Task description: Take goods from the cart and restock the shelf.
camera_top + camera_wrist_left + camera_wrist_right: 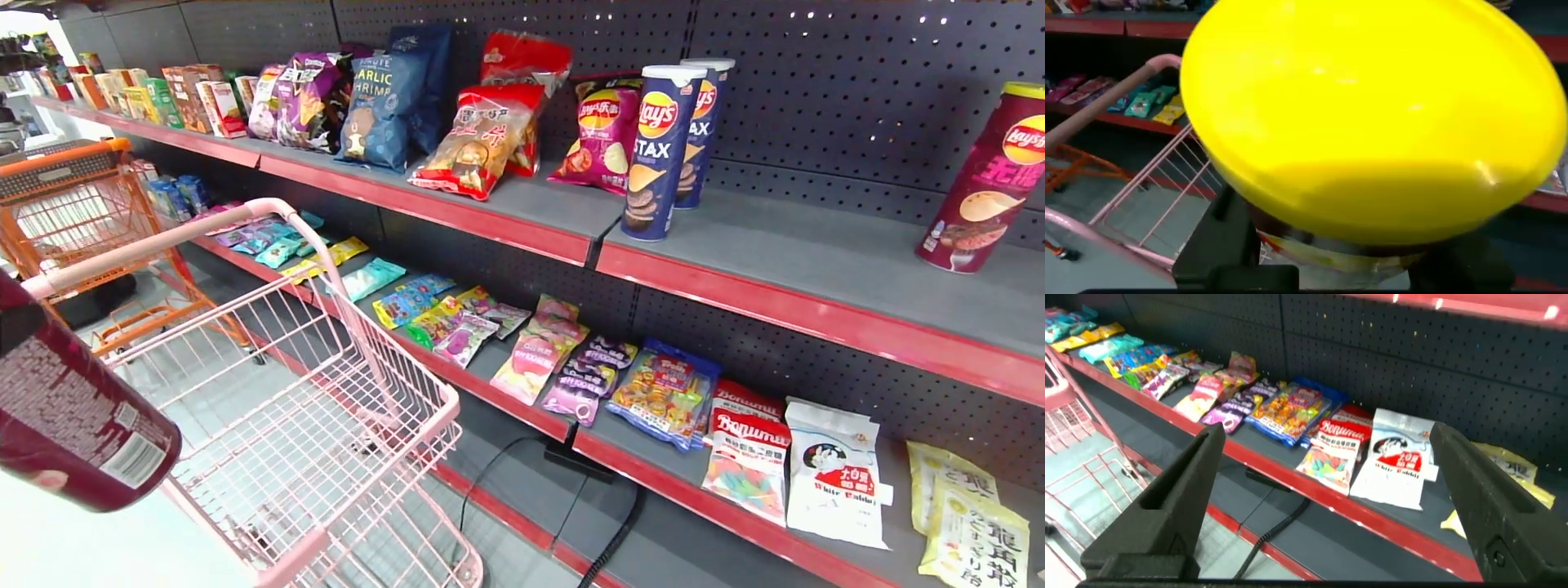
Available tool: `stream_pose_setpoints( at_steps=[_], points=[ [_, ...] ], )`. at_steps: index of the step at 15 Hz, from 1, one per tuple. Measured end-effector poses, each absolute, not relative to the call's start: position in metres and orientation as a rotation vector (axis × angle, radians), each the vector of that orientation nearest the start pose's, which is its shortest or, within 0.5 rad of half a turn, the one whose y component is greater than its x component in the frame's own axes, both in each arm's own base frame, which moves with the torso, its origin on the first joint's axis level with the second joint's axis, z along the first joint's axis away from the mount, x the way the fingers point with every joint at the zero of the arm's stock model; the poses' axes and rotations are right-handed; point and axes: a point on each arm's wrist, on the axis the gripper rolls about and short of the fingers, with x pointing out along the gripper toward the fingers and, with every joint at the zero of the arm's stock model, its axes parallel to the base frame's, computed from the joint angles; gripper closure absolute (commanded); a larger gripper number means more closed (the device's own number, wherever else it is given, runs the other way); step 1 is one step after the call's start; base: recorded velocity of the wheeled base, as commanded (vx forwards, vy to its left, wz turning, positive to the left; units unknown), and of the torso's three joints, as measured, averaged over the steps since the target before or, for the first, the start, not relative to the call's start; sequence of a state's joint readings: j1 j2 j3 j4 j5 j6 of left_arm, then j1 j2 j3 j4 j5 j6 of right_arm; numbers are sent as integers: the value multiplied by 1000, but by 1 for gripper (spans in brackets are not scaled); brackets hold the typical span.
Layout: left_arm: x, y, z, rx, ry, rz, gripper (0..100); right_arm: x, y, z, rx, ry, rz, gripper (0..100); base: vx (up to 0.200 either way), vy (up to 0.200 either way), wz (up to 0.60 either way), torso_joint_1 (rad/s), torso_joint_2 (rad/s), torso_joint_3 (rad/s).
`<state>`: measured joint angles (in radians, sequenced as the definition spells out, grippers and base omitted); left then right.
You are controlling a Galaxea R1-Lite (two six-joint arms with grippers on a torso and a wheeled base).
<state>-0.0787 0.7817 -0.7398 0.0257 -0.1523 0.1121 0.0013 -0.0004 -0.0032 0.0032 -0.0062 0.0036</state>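
Maroon cardboard under a glossy printed wrap, the tall crisp tube sits in our left gripper. The dark fingers press on either side of its body, just behind the yellow plastic lid, so the jaws are closed on it. We judge it light and fairly stiff, but hollow. A hard squeeze could dent the wall and break the crisps, and the slick wrap may slide. The round wall, clear of the pop-off lid, seems to us the right place to hold. It hangs tilted at the near left, by the near side of the pink wire cart. Our right gripper is spread wide and holds nothing, hovering near the lower shelf with its sweet packets. Farther off, the upper grey shelf has bare room between two blue tubes and a matching maroon tube at the far right. That gap looks to us like the natural slot.
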Motion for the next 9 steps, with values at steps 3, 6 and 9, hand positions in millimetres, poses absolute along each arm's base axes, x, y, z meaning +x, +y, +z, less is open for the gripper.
stream_pose_setpoints(
  at_steps=[3,6,9],
  points=[
    [49,-7,262,112,31,-230,100,-23,0,76,4,-1,-5,0,0,0,0,211,-557,-347],
    [37,-6,246,113,32,-230,100,-23,0,76,4,0,-5,0,0,0,0,238,-595,-360],
    [25,-5,235,112,54,-229,100,-23,0,76,6,-1,-6,0,0,0,0,199,-484,-284]
  ],
)
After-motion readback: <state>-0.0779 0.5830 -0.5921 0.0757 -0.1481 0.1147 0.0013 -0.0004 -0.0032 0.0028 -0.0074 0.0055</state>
